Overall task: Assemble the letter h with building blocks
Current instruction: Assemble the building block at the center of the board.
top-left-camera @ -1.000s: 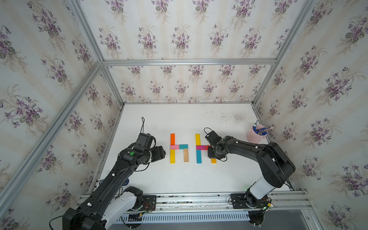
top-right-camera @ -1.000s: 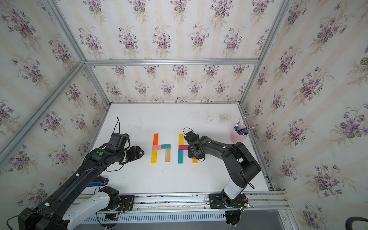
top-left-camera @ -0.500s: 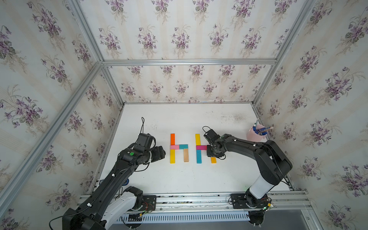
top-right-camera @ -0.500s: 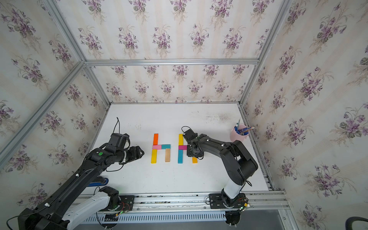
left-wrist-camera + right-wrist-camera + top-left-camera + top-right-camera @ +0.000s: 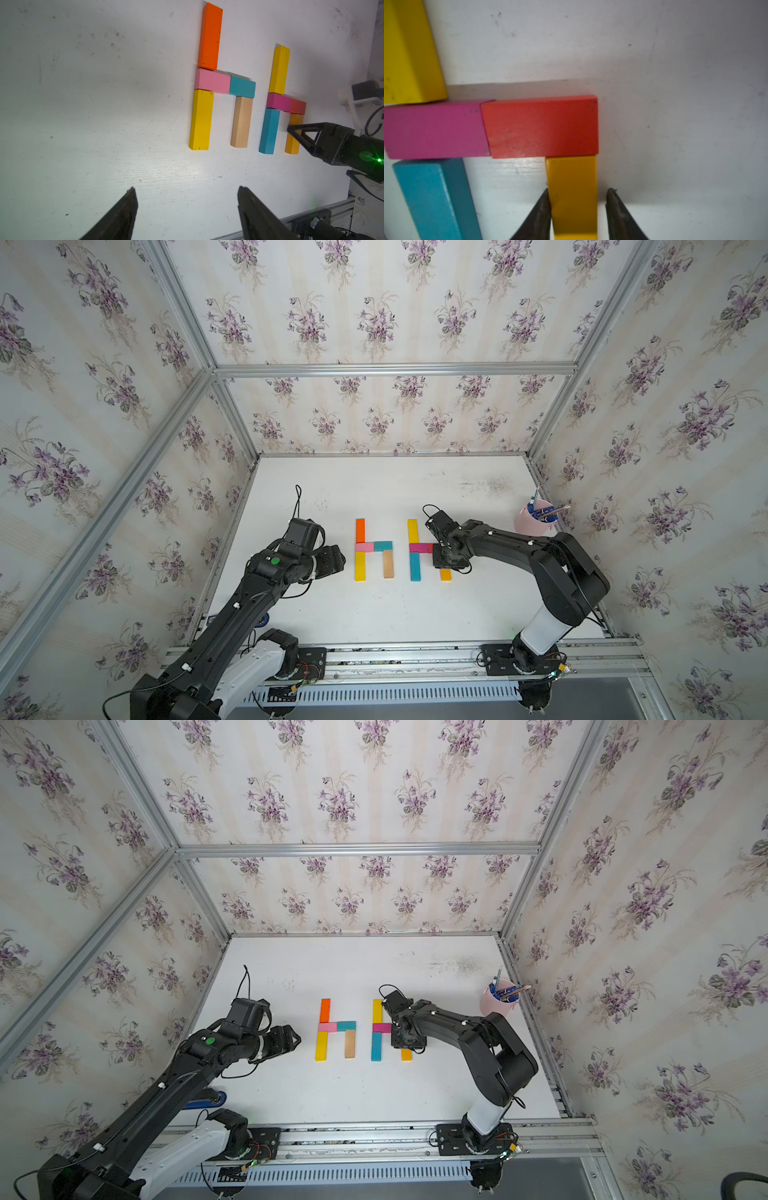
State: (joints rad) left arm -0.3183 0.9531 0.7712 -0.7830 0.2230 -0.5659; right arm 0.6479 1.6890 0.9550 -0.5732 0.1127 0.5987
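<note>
Broadly, a scuffed white table (image 5: 374, 614), building blocks (image 5: 322, 1046) laid flat on it as two letters side by side near the middle. Left arm (image 5: 249, 601) off to one side of them, left gripper (image 5: 186, 188) spread wide above bare tabletop, nothing between the fingers. Right arm (image 5: 519, 547) bent over the right-hand letter, right gripper (image 5: 579, 190) parted and straddling the amber bar (image 5: 573, 197): one fingertip (image 5: 545, 201) against its edge, a sliver of gap at the other, no pinch. Pink cup (image 5: 528, 522) of pens by the right wall. Left letter: orange bar (image 5: 360, 530), pink bar (image 5: 365, 547) and yellow bar (image 5: 360, 566) in line, teal bar (image 5: 383, 546) butted to pink, tan bar (image 5: 388, 564) end-on against teal. Right letter: second yellow bar (image 5: 412, 531), magenta bar (image 5: 419, 548) and blue bar (image 5: 414, 567) in line, red bar (image 5: 542, 126) butted to magenta, amber touching red.
</note>
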